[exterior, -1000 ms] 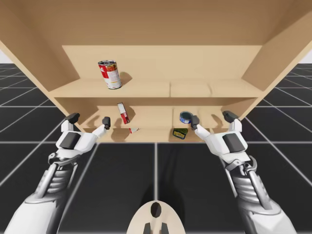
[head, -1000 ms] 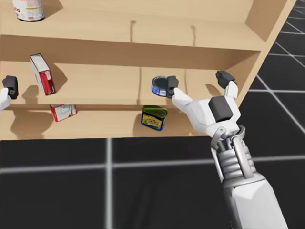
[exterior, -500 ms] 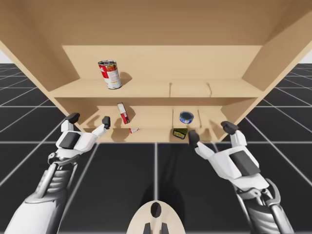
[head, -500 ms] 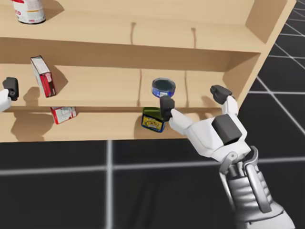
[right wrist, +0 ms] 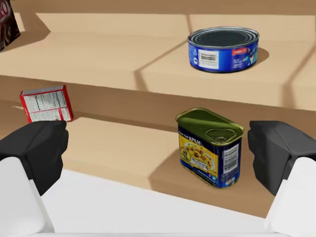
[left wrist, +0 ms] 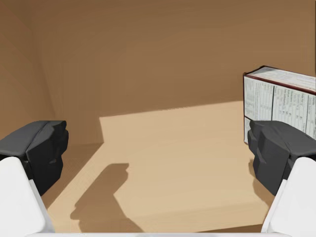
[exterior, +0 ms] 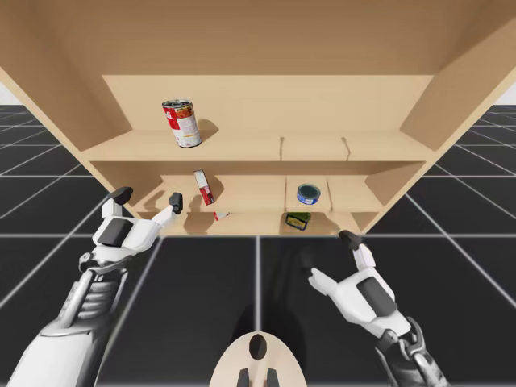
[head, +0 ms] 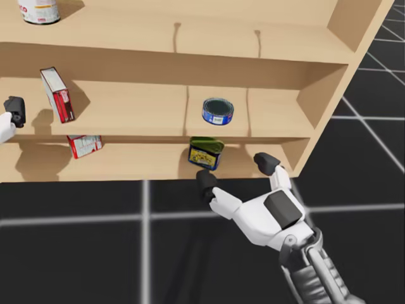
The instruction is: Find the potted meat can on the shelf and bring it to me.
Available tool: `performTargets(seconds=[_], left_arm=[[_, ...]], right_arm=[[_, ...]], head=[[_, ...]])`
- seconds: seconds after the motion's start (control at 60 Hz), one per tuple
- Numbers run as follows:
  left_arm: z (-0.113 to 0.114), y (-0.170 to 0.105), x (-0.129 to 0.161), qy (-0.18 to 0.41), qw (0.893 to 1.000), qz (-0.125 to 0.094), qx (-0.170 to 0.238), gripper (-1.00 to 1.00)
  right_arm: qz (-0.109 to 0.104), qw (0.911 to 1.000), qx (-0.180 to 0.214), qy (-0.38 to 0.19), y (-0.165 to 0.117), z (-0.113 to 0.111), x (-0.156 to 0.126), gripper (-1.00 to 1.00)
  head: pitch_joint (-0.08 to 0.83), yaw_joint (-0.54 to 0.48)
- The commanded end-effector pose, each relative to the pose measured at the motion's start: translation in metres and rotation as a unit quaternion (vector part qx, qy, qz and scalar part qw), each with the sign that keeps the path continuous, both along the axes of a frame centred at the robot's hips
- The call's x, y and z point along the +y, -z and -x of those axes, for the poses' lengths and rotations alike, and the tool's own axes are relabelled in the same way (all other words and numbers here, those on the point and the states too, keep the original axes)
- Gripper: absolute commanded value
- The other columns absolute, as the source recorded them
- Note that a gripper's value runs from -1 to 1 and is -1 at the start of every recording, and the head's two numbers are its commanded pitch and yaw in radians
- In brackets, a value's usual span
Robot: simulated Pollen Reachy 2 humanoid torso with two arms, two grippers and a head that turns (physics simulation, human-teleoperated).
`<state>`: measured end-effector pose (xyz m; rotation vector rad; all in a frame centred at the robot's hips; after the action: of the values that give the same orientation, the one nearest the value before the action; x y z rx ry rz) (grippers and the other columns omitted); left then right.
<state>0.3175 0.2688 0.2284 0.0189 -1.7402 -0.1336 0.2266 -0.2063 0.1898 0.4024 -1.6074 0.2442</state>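
The potted meat can (exterior: 297,220) (head: 205,154) is a small boxy can with a gold-green top and a blue and yellow label. It stands upright on the bottom shelf. My right gripper (exterior: 328,251) (head: 234,171) hangs open in front of that shelf, just short of its edge. In the right wrist view the can (right wrist: 211,146) is ahead of the gripper (right wrist: 158,153), nearer one finger, and nothing touches it. My left gripper (exterior: 148,197) (left wrist: 158,153) is open at the middle shelf's left end, beside an upright red and white box (exterior: 203,186) (left wrist: 280,96).
A flat blue round can (exterior: 308,193) (head: 218,110) (right wrist: 223,48) sits on the middle shelf right above the meat can. A small red box (exterior: 221,215) (right wrist: 46,103) lies on the bottom shelf to the left. A tall red and white can (exterior: 181,122) stands on the top shelf.
My right gripper has come back and down from beside the blue can on the middle shelf to in front of the bottom shelf. The left arm has stayed put.
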Motion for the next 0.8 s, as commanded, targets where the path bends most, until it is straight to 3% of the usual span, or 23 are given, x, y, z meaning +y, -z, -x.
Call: performTargets(seconds=[0.017,0.2,0.267,0.567,0.8], left_arm=[[0.001,0.0,0.0,0.0,1.0,0.0,0.0,-1.0],[0.001,0.0,0.0,0.0,1.0,0.0,0.001,-1.0],[0.001,-0.001,0.0,0.0,1.0,-0.001,0.001,-1.0],[0.001,-0.001,0.0,0.0,1.0,-0.001,0.001,-1.0],[0.001,-0.001,0.0,-0.001,1.0,0.0,0.001,-1.0]], right_arm=[[-0.02,0.9997,0.014,0.001,0.019,-0.023,0.006,-1.0],[-0.001,0.9994,0.034,0.002,0.026,-0.055,0.005,-1.0],[0.024,0.999,0.039,0.001,0.033,-0.069,0.007,-1.0],[0.086,0.9952,0.047,0.003,0.053,-0.116,0.013,-1.0],[0.093,0.9925,0.078,0.01,0.074,-0.138,0.014,-1.0]], head=[[0.602,-0.19],[0.603,-0.19],[0.603,-0.18],[0.609,-0.18],[0.617,-0.16]])
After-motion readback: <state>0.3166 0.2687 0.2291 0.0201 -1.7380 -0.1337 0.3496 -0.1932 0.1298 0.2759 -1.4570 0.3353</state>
